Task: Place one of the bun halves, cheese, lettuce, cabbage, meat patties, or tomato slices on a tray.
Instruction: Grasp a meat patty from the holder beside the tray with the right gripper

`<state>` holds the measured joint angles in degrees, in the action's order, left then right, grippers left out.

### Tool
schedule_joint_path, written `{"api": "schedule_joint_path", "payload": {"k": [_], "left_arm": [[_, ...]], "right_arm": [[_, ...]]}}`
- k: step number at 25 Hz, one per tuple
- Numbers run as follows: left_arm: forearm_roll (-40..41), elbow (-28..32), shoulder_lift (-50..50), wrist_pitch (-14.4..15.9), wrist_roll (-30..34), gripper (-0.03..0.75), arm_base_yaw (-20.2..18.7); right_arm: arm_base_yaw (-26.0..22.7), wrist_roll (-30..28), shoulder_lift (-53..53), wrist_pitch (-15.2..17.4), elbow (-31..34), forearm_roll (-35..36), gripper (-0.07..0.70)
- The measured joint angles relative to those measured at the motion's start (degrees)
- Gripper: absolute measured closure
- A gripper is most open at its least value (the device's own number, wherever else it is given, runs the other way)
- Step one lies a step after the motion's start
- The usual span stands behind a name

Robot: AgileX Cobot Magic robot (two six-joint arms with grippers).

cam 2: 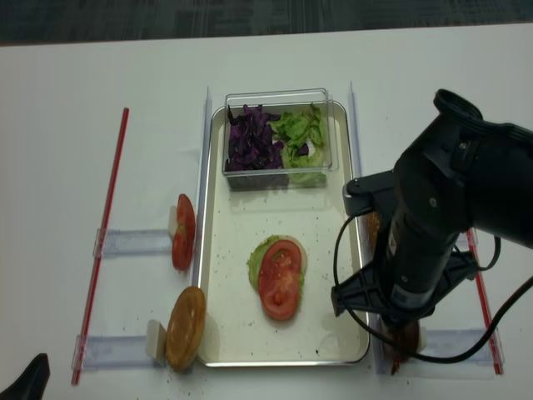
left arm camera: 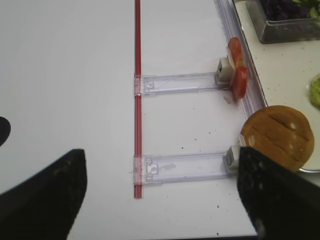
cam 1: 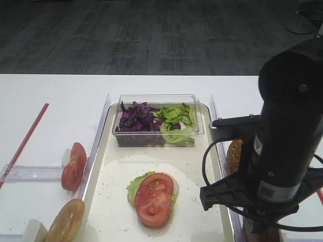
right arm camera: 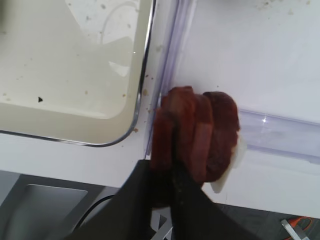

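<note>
The cream tray [cam 1: 202, 166] holds two tomato slices [cam 1: 154, 198] lying on lettuce [cam 1: 132, 184]. At its far end a clear box holds purple cabbage [cam 1: 136, 117] and more lettuce [cam 1: 175, 118]. Left of the tray, tomato slices [left arm camera: 237, 65] and a bun half [left arm camera: 277, 135] stand on edge. Right of the tray, upright meat patties [right arm camera: 200, 130] stand on a clear rack, and my right gripper [right arm camera: 172, 172] is shut on the leftmost patty. My left gripper [left arm camera: 160, 200] hangs open over bare table. Another bun half [cam 1: 233, 155] shows behind the right arm. No cheese shows.
A red strip [left arm camera: 137, 100] runs along the table left of two clear racks [left arm camera: 180, 82]. Clear rails [right arm camera: 172, 55] border both long sides of the tray. The table's front edge lies just below the patties. My right arm [cam 2: 433, 233] hides part of the right-hand racks.
</note>
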<state>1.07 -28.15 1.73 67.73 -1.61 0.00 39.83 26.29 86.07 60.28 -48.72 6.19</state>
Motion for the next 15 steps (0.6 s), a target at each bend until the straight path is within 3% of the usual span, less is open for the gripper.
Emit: {"api": "schedule_joint_path", "payload": {"k": [15], "left_arm": [[0.00,0.00,0.00,0.00,0.00,0.151,0.00]], "right_arm": [[0.00,-0.04,-0.31,0.09,0.00,0.95,0.505]]}}
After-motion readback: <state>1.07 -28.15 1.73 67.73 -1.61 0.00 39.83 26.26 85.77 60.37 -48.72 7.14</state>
